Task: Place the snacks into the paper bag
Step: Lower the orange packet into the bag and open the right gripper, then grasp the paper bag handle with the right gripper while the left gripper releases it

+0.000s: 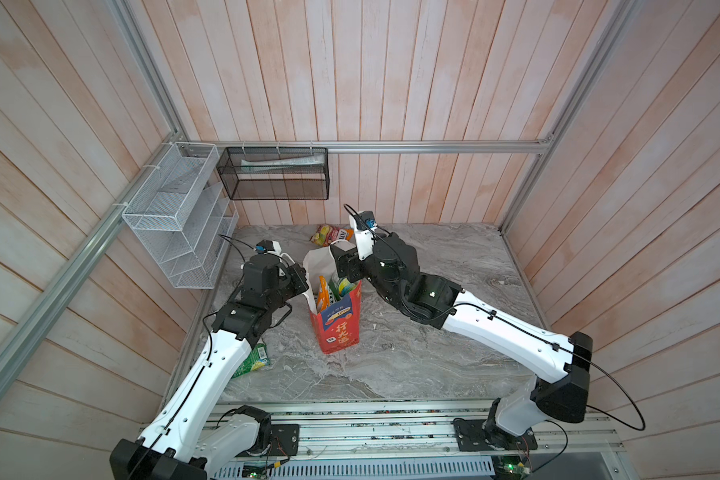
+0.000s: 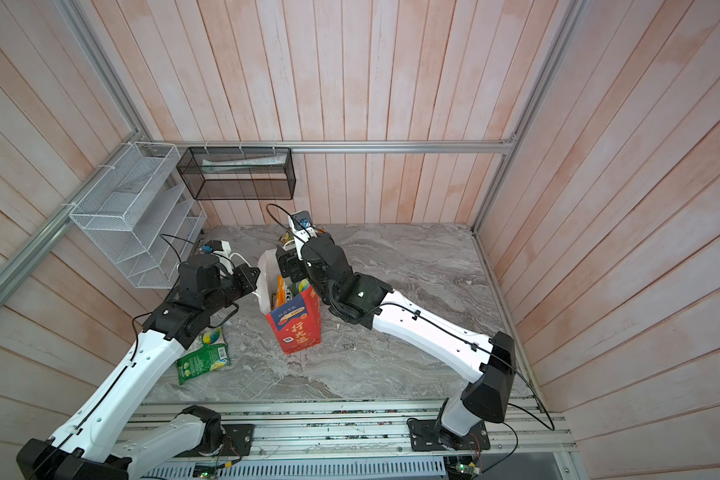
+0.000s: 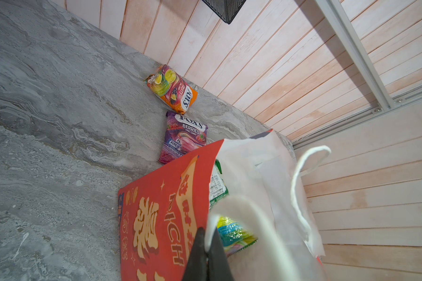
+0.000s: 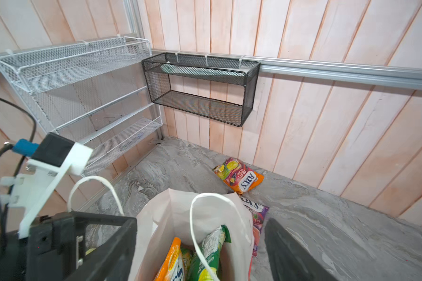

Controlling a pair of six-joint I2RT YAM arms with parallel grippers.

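My left gripper (image 3: 206, 253) pinches the cord handle (image 3: 232, 200), holding the paper bag (image 1: 337, 328) at frame centre open, so my spread, empty right gripper (image 1: 345, 277) should lift straight clear before fetching the purple packet (image 3: 184, 136).

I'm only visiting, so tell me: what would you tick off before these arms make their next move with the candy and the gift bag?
1. The paper bag upright, mouth open: ok.
2. The left gripper shut on the cord handle: ok.
3. The right gripper open and empty above the bag: ok.
4. All candy bagged: not ok; the orange packet, purple packet and green packet lie on the table.
5. Room left inside the bag: cannot tell.
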